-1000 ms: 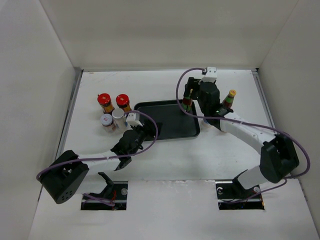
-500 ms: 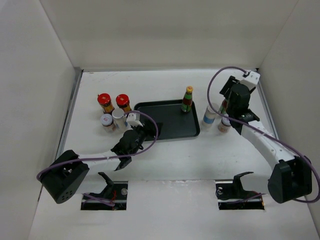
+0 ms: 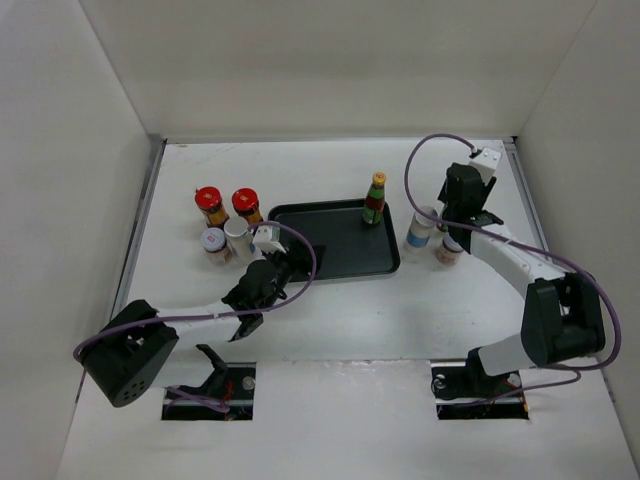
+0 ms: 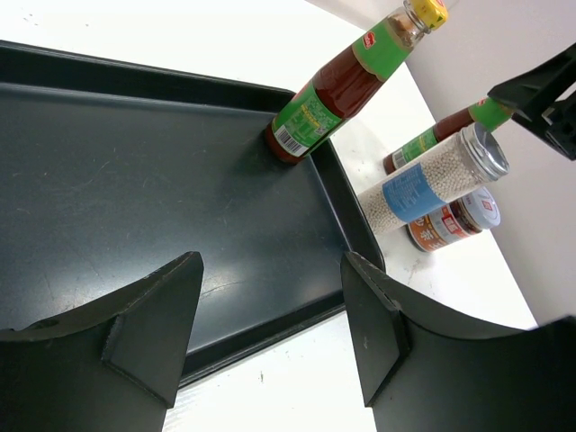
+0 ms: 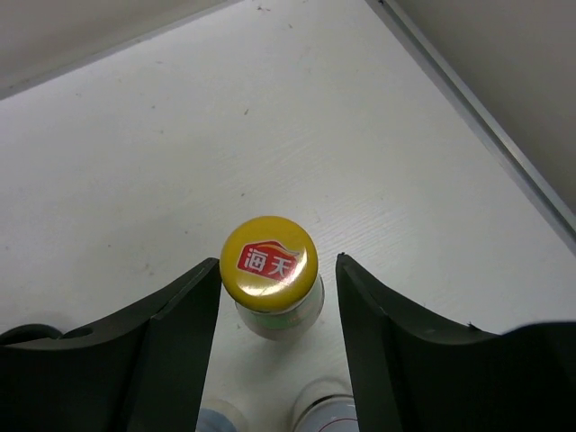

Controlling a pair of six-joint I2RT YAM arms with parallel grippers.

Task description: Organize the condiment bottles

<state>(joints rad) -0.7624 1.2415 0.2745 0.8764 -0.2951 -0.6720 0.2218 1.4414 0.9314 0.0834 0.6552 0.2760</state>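
One slim green yellow-capped bottle (image 3: pixel 374 198) stands at the far right corner of the black tray (image 3: pixel 330 250); it also shows in the left wrist view (image 4: pixel 337 85). My right gripper (image 3: pixel 457 203) is open, with its fingers on either side of the second yellow-capped bottle (image 5: pixel 270 265) (image 4: pixel 439 137), which stands on the table right of the tray. A grey-topped jar (image 3: pixel 421 228) and a short labelled jar (image 3: pixel 449 248) stand beside it. Two red-lidded jars (image 3: pixel 208 203) (image 3: pixel 245 202), a short white-lidded jar (image 3: pixel 213 241) and a grey-topped jar (image 3: pixel 237 233) stand left of the tray. My left gripper (image 3: pixel 283 265) is open and empty at the tray's near left edge.
White walls enclose the table on the left, back and right. A metal strip (image 5: pixel 486 117) runs along the table's right edge close to the right gripper. A purple cable (image 3: pixel 420 160) loops above the right arm.
My right gripper let go of the green bottle on the tray, swung right and came down around the second yellow-capped bottle. The left arm has not moved.
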